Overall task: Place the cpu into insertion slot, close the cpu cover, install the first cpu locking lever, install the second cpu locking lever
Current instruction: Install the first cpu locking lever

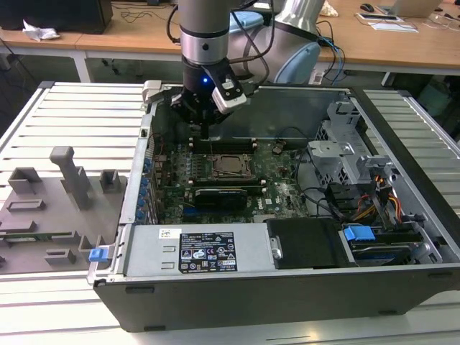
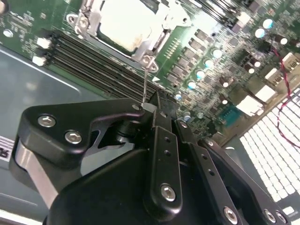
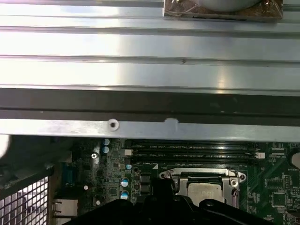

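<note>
One pincer, one open computer case point(image 1: 108, 284) on the surface; reported near to far.

1. Nearest is the labelled metal box point(image 1: 208, 251), then the long black card point(image 1: 223, 194).
2. Beyond the card, near the middle of the board, the cpu point(image 2: 124, 23) lies flat in the insertion slot point(image 1: 231, 176). The cpu cover point(image 2: 92, 21) is down around it.
3. From the slot's far corner a thin wire locking lever point(image 2: 145, 84) rises to my pincer point(image 2: 154, 110). The fingertips are pressed together and appear to pinch its free end.
4. I hang over the memory slots point(image 2: 93, 65), just past the slot.

Judgement: chip and cover are done and a lever is in hand. I cannot tell whether it is the first or second. The move calls for a firm hold on a thin, springy wire, kept clear of the memory slots.
</note>
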`<state>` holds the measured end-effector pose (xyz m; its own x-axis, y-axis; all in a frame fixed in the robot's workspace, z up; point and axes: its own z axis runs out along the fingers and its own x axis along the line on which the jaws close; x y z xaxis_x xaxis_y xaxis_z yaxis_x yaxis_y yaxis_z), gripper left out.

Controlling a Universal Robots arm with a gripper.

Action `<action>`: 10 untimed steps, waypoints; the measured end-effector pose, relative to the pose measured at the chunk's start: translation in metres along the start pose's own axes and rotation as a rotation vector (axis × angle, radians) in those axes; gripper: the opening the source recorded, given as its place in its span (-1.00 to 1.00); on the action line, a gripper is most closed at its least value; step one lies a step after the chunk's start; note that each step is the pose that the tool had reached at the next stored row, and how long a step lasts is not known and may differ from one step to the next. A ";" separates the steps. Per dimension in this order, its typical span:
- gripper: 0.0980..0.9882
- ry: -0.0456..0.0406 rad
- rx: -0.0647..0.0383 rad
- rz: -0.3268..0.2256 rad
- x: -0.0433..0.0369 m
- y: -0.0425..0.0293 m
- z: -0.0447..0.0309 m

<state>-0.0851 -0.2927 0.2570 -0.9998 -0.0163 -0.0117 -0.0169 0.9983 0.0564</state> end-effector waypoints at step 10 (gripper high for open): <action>-0.99 0.0039 0.000 0.000 -0.0453 -0.0010 0.0053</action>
<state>-0.0398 -0.2927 0.2521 -0.9998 -0.0162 -0.0078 -0.0166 0.9983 0.0564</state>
